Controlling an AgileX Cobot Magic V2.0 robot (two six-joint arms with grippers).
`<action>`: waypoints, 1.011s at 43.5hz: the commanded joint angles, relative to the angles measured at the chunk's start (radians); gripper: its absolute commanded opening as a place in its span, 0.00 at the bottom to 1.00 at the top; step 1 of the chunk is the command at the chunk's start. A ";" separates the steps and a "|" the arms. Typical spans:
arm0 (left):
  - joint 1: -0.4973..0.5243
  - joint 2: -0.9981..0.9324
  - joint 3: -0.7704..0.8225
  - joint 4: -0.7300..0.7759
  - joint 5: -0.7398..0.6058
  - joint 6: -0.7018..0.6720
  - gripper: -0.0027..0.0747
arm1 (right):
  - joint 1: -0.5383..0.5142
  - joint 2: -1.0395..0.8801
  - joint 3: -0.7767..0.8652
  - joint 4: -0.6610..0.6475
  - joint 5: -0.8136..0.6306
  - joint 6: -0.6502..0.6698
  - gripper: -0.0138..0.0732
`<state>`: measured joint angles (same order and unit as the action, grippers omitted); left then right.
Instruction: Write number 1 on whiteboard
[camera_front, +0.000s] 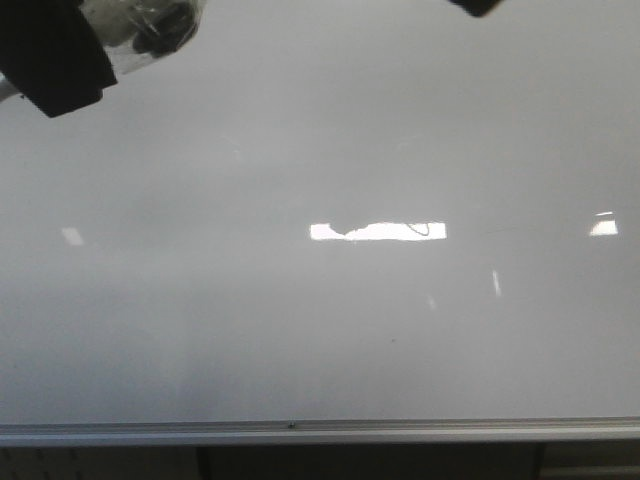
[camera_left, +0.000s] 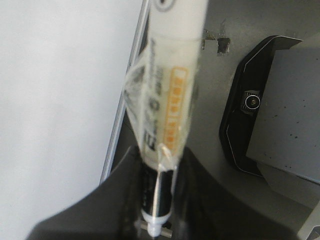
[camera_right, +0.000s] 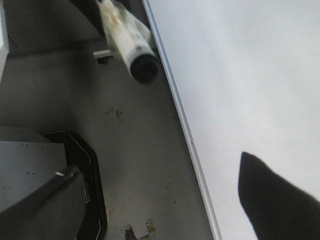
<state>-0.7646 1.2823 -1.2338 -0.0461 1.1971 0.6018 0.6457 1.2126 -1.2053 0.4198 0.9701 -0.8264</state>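
The whiteboard (camera_front: 320, 330) fills the front view, glossy with bright reflections, its silver rail (camera_front: 320, 432) along the near edge. I see no black stroke of a number 1 on it. My left gripper (camera_front: 95, 45) is at the board's far left corner, shut on a white marker pen (camera_front: 150, 30) wrapped in clear plastic. In the left wrist view the pen (camera_left: 172, 75) stands out from between the fingers of the left gripper (camera_left: 159, 200), beside the board's edge (camera_left: 55, 100). My right gripper (camera_right: 157, 165) is open and empty, hovering above the board's edge; only its tip (camera_front: 478, 5) shows in front.
Beside the board lies grey floor with a black-framed grey box (camera_left: 250, 105), also seen in the right wrist view (camera_right: 85, 170). The pen's black end (camera_right: 144, 67) shows there, just off the board's rail (camera_right: 175, 100).
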 joint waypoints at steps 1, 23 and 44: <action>-0.008 -0.021 -0.033 -0.007 -0.041 0.001 0.01 | 0.043 0.036 -0.087 0.039 -0.043 -0.033 0.90; -0.008 -0.021 -0.033 -0.007 -0.043 0.001 0.01 | 0.136 0.192 -0.216 0.049 -0.049 -0.072 0.77; -0.008 -0.021 -0.033 -0.007 -0.043 0.001 0.01 | 0.136 0.192 -0.216 0.057 -0.041 -0.072 0.28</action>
<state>-0.7669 1.2823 -1.2338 -0.0398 1.1920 0.6190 0.7819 1.4361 -1.3840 0.4419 0.9633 -0.8910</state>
